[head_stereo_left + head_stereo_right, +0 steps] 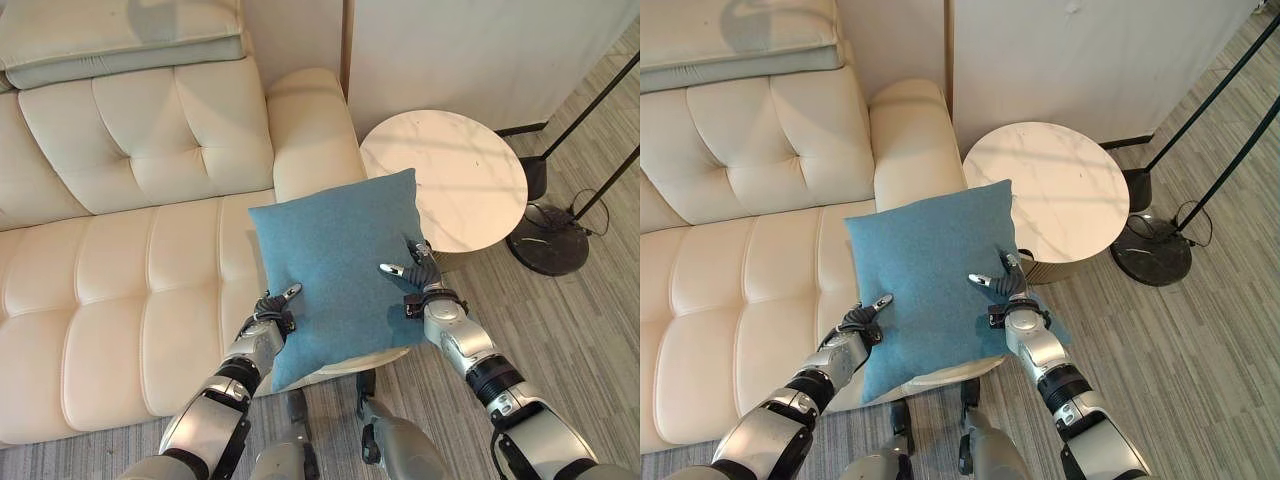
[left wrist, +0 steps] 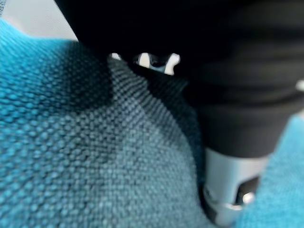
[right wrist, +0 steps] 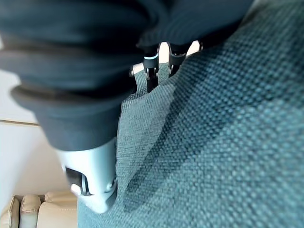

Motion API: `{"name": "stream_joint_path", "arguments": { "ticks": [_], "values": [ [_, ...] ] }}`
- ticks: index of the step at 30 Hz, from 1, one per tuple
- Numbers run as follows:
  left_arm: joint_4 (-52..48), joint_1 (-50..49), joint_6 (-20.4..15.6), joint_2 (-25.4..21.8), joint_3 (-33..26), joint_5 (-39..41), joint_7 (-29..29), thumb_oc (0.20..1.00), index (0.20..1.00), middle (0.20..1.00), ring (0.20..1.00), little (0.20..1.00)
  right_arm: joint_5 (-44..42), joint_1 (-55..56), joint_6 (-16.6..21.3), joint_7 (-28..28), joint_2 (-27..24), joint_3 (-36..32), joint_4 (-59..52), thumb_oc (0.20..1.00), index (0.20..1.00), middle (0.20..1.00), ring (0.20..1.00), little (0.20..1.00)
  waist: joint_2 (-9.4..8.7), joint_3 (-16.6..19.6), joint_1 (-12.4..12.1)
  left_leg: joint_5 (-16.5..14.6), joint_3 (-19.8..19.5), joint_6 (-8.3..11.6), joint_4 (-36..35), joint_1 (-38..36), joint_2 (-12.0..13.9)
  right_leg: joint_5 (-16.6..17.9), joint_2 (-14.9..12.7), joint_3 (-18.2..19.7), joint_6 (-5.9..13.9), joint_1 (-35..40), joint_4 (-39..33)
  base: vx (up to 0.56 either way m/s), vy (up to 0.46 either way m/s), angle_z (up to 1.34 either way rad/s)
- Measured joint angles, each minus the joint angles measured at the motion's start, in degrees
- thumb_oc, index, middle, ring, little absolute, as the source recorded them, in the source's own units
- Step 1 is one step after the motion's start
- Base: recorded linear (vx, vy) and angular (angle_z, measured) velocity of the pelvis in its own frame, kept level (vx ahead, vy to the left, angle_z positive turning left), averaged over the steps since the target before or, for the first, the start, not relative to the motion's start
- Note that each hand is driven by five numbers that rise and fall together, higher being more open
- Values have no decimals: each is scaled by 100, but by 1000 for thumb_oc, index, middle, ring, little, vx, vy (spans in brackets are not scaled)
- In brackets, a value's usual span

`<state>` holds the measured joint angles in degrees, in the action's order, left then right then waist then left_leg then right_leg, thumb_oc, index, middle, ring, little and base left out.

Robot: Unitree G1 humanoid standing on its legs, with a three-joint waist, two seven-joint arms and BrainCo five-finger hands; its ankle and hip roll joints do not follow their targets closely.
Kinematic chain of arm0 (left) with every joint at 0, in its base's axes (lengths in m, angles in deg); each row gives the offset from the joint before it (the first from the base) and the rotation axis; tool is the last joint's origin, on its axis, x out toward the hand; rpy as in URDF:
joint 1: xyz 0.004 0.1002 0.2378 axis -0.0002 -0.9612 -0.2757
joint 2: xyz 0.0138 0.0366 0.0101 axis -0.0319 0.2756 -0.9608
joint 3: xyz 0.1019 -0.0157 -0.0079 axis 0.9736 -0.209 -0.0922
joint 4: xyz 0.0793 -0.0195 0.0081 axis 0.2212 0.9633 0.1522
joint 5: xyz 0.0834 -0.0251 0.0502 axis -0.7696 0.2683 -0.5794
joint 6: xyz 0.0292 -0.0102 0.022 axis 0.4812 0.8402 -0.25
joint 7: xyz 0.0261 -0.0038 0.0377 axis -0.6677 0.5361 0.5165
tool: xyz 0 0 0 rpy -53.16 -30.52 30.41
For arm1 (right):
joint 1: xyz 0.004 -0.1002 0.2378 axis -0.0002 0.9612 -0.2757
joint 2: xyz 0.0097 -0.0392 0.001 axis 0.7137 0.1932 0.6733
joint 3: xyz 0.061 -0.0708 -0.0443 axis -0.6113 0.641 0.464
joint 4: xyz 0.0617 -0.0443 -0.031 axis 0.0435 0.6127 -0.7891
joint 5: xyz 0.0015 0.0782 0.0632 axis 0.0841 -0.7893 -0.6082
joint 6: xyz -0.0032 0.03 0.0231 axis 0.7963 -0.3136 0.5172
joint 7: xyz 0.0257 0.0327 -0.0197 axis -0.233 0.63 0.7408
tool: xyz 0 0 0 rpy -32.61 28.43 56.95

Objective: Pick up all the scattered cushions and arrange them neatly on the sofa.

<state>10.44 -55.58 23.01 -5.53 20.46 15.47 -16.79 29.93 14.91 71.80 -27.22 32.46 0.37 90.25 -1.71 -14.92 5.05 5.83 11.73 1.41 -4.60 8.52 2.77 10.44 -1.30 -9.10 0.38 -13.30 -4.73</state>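
Observation:
A square blue cushion (image 1: 335,265) hangs over the right end of the cream sofa (image 1: 110,290), between both hands. My left hand (image 1: 268,318) is open around its lower left edge, thumb on top and fingers underneath. On the right edge, my right hand (image 1: 420,275) is open around it the same way. The blue weave (image 2: 71,156) runs right up against the left hand's dark cover (image 2: 237,95), and the right wrist view shows the cloth (image 3: 228,142) pressed against the right hand (image 3: 71,71). A pale grey-green cushion (image 1: 120,35) lies along the top of the sofa back.
A round white marble side table (image 1: 470,170) stands just right of the sofa's armrest (image 1: 310,120). Beyond it a black floor-lamp base (image 1: 548,245) and slanted black poles (image 1: 590,100) rise from the grey plank floor. A wall runs behind.

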Motion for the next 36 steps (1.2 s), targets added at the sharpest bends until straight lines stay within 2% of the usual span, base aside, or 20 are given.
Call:
{"name": "stream_joint_path", "arguments": {
  "ticks": [1,2,3,8,11,17,22,27,33,34,35,36],
  "values": [
    [0,23,-15,8,0,4,7,1000,1000,1000,1000,1000,-65,-30,35,-15,12,38,27,482,482,482,482,482,-7,-12,1,3,2,2,0,40,-1,1,-1,0,1,-36,0,0,0,0],
    [-21,142,-46,22,2,12,27,768,768,768,768,768,-265,-125,152,-64,15,129,48,219,219,219,219,219,-30,-101,1,28,0,18,0,152,-5,34,-7,0,23,-145,1,26,13,3],
    [-221,120,-81,-24,178,229,0,200,200,200,200,200,-834,-144,333,-60,-14,125,42,200,200,200,200,200,-50,-226,-11,53,-4,2,-2,158,-9,66,-9,-1,-9,-147,1,22,12,4],
    [-563,-181,-163,-71,244,492,-49,200,200,200,200,200,-1978,72,610,173,-152,107,0,200,200,200,200,200,-45,-232,-8,45,-12,1,-4,14,-9,73,-10,-14,-21,-2,0,10,16,-1],
    [-1183,-557,-178,-204,399,698,-47,200,200,200,200,200,-2291,353,623,371,-330,107,-311,200,200,200,200,200,-43,-233,-43,36,-18,-8,-8,-107,-8,86,-14,-23,-41,125,0,7,18,2],
    [-1728,-874,-123,-344,503,520,165,200,200,200,200,200,-2257,646,555,379,-431,111,-681,200,200,200,200,200,-42,-235,-127,20,-35,-8,-43,-312,-11,19,-24,-40,36,337,0,0,0,0],
    [-2723,-1690,95,-486,393,-271,418,200,200,200,200,200,-1591,1095,273,379,-541,124,-1255,200,200,200,200,200,-40,-225,-259,-2,-78,-12,-43,-496,-12,8,-28,-68,39,541,-1,-4,38,4],
    [-3446,-2458,256,-551,348,-704,517,200,200,200,200,200,-975,1605,-76,381,-565,122,-1668,200,200,200,200,200,-69,-175,-417,-62,-159,-31,-44,-667,-43,-31,-62,-143,69,748,0,-85,120,7],
    [-3470,-2715,298,-546,339,-712,592,200,200,200,200,200,-903,1874,-122,387,-493,146,-1789,200,200,200,200,200,-153,-132,-458,-58,-173,-48,-42,-636,-139,13,-167,-178,118,735,1,-165,58,8],
    [-3489,-2742,297,-566,344,-767,648,200,200,200,200,200,-903,1913,-156,387,-464,145,-1790,200,200,200,200,200,-222,-87,-454,-46,-242,-108,-23,-557,-173,-7,-206,-161,178,669,72,-108,-59,19],
    [-3591,-2825,297,-569,309,-826,688,200,200,200,200,200,-901,1914,-164,388,-449,135,-1793,200,200,200,200,200,-206,-64,-479,54,-288,-288,-41,-509,-134,-66,-197,-108,318,638,193,-125,-94,37],
    [-3782,-3006,312,-535,146,-894,685,200,200,200,200,200,-880,1968,-193,390,-533,118,-1859,200,200,200,200,200,-90,-62,-468,75,-428,-344,-38,-475,25,-407,-42,203,214,524,764,-51,-100,66]
  ]
}}
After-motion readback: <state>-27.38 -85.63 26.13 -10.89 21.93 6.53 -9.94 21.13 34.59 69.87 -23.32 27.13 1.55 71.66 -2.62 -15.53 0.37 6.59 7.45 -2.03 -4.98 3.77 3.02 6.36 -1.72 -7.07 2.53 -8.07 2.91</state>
